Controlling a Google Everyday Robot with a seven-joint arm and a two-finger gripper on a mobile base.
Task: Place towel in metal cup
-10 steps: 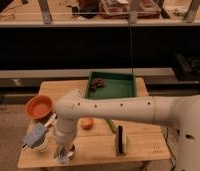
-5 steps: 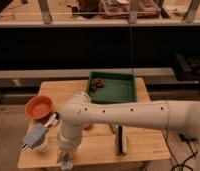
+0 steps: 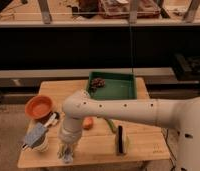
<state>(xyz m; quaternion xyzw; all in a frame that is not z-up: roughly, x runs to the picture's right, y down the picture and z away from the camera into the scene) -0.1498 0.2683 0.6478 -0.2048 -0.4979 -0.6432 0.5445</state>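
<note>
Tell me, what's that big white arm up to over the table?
A one-armed robot is reaching across the wooden table. Its gripper points down close to the table's front edge. Right beside the gripper stands a cup with a grey-blue cloth, probably the towel, lying over its top. Whether the towel is properly inside the cup is hard to tell. An orange bowl and a green tray sit farther back.

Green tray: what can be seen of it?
The green tray is a shallow rectangular bin with raised walls, plastic-looking, lying flat at the table's back edge, right of centre. A small brown clump lies in its left part. The arm passes just in front of it. The gripper is away from it, low near the table's front edge.
</note>
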